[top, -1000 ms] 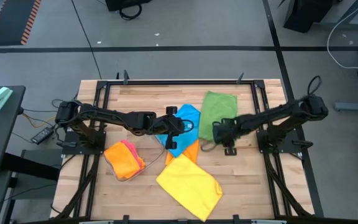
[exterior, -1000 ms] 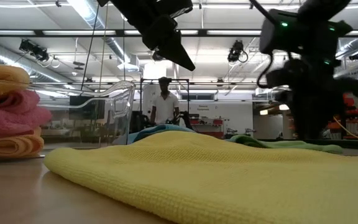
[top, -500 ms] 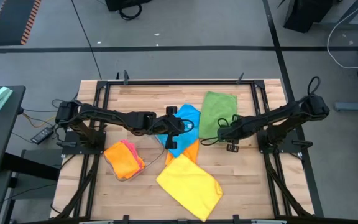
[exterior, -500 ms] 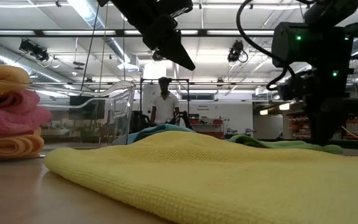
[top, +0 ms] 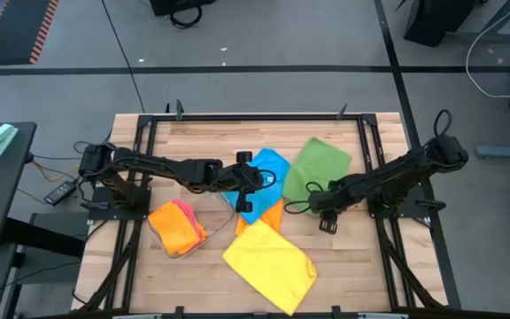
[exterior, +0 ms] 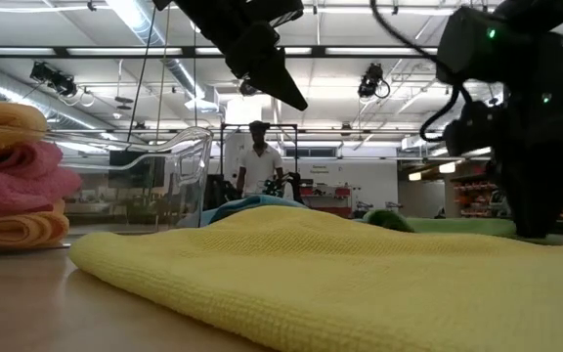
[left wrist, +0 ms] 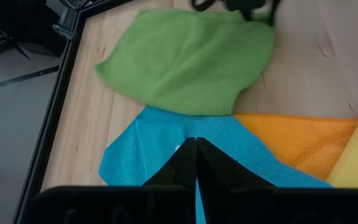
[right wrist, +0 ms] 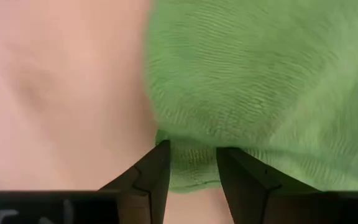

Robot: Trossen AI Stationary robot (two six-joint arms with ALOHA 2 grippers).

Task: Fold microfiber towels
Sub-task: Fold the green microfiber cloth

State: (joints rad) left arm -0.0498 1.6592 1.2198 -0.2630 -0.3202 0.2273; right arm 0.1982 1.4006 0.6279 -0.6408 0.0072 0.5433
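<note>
The green towel [top: 319,167] lies spread and slanted at the table's far right, and my right gripper [top: 313,198] is part open at its near edge. A blue towel [top: 269,167] lies at the centre, partly on an orange towel [top: 274,216]. A yellow towel [top: 268,264] lies spread toward the near edge. My left gripper [left wrist: 196,148] hangs shut above the blue towel [left wrist: 166,146] and touches nothing. My right gripper has the green towel's near edge [right wrist: 194,163] between its two fingers, close to a corner. The fingers come from above and point down. One layer or several, I cannot tell. The rest of the towel lies flat on the table.
A clear plastic tray [top: 212,213] at the near left holds folded orange and pink towels [top: 177,226]. A black frame [top: 237,117] runs round the wooden table. In the low view a person [exterior: 258,161] stands far behind the table.
My right gripper has rolled about its own axis and gone a little toward the table's near edge, still part open at the green towel. The towel has turned about on the table: its far end has swung toward the right edge, and it now lies slanted.
</note>
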